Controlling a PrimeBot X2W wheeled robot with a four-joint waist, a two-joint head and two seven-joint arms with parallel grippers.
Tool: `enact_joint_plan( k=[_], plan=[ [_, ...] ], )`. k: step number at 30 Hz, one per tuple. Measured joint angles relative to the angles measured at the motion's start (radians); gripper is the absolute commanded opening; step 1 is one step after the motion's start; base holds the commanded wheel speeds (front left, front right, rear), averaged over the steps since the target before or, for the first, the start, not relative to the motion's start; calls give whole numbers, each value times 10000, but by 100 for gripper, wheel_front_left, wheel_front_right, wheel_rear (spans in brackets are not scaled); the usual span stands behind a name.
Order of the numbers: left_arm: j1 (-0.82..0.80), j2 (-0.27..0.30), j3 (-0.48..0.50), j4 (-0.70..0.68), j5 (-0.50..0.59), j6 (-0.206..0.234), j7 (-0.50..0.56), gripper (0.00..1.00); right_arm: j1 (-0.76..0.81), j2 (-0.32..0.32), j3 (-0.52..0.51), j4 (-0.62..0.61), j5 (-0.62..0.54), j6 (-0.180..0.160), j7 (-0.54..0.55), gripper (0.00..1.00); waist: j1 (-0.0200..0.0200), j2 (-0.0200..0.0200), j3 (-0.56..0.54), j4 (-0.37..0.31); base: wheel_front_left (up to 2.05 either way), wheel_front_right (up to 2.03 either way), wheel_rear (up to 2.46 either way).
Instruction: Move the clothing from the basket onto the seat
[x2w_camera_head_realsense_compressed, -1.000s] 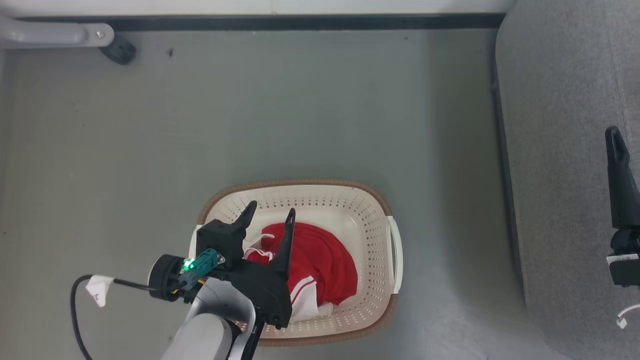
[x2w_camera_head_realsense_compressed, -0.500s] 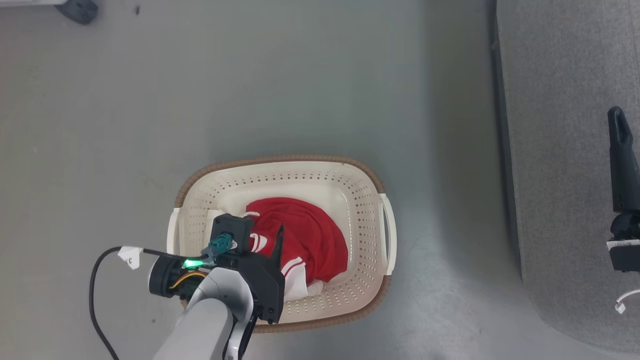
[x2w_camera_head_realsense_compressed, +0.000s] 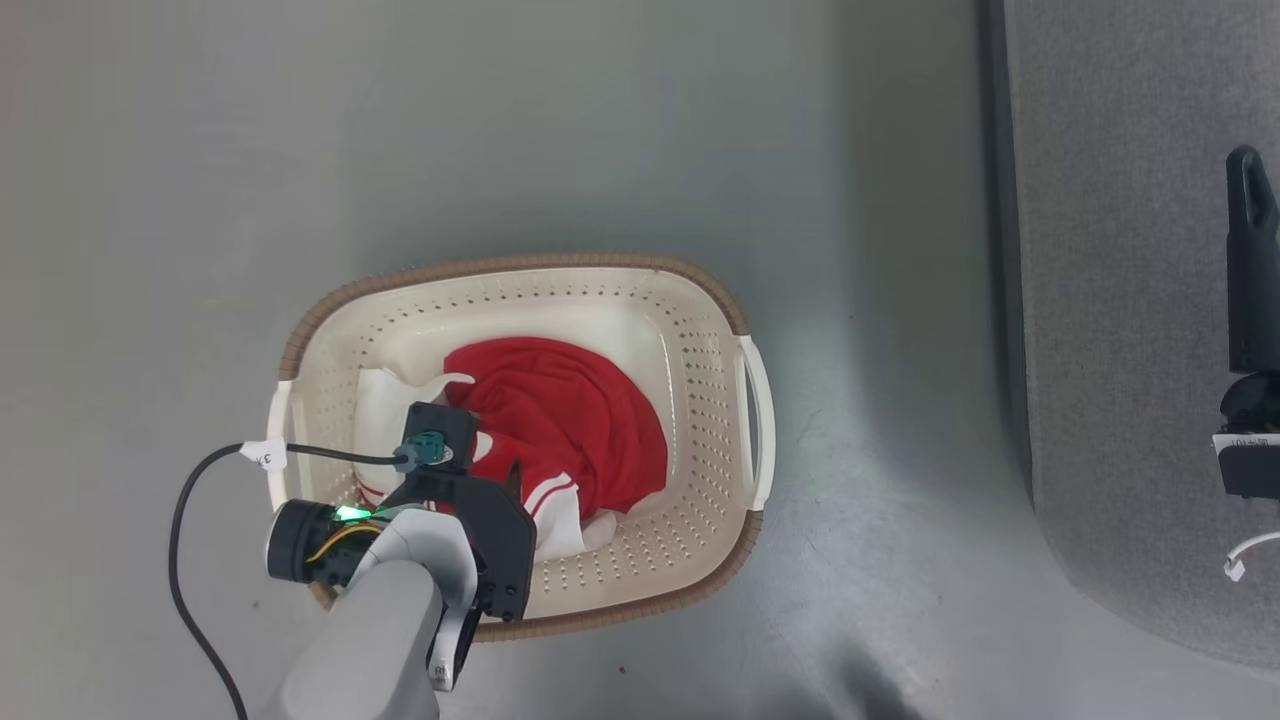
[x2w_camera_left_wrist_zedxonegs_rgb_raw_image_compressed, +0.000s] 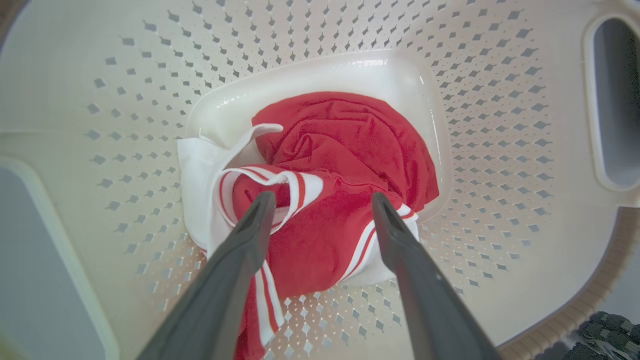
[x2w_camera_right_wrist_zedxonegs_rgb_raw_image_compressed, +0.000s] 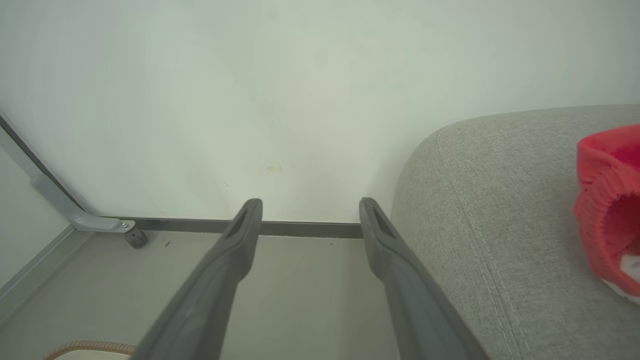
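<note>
Clothing (x2w_camera_head_realsense_compressed: 570, 420) lay bunched in the bottom of the basket (x2w_camera_head_realsense_compressed: 520, 265): red folds on top, a white panel and striped hems spilling toward the robot's left. The basket stood on the grey floor (x2w_camera_head_realsense_compressed: 600, 130), apart from the seat (x2w_camera_head_realsense_compressed: 1130, 250), which ran down the right of the head view.

Now, the left pincer (x2w_camera_left_wrist_zedxonegs_rgb_raw_image_compressed: 322, 202) was down inside the basket and released, fingers spread wide with nothing clamped between them. In its wrist view one fingertip (x2w_camera_left_wrist_zedxonegs_rgb_raw_image_compressed: 260, 215) sat at a white-striped hem, the other at the red cloth beside a white-trimmed edge. Touching the fabric or just above it? Couldn't tell from that angle.

Over on the other side, the right pincer (x2w_camera_right_wrist_zedxonegs_rgb_raw_image_compressed: 310, 205) was released as well, wide apart and empty. In the head view one dark finger of it showed over the seat's grey fabric. Its wrist view looked across the floor to a pale wall (x2w_camera_right_wrist_zedxonegs_rgb_raw_image_compressed: 300, 100), with the seat's rounded corner and seam on the right. And on that cushion, at the view's right edge, lay a red garment (x2w_camera_right_wrist_zedxonegs_rgb_raw_image_compressed: 607, 200) with a bit of white at its lower end.
</note>
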Motion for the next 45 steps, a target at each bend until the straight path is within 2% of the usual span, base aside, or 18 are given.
enact_joint_plan(
  k=[17,22,30,31,33,41,45],
  plan=[
    [-1227,23,491,1599,-17,94,265,100,-519,573,21,251,-182,334,0,100,1,0,1069,-661,0,0,0],
    [-1343,374,359,2104,127,94,426,100,-675,819,130,353,-280,418,0,100,0,0,1262,-921,0,0,0],
    [-1770,236,44,2506,230,-88,426,100,-672,965,40,621,-430,506,0,100,0,0,1476,-1162,0,0,0],
    [-1800,230,46,2541,234,-90,424,56,-672,989,40,631,-433,508,0,100,0,0,1482,-1173,0,0,0],
    [-1853,198,36,2633,234,-98,418,0,-673,1014,29,673,-439,520,0,100,0,-1,1485,-1183,0,0,0],
    [-1940,31,-35,3028,232,-190,155,0,-699,1103,-115,955,-617,610,0,100,-1,-1,1287,-1120,0,0,0],
    [-1940,21,-90,3158,230,-378,-134,0,-779,1187,-134,1076,-677,683,0,100,-1,-2,1101,-1065,0,0,0]
  ],
)
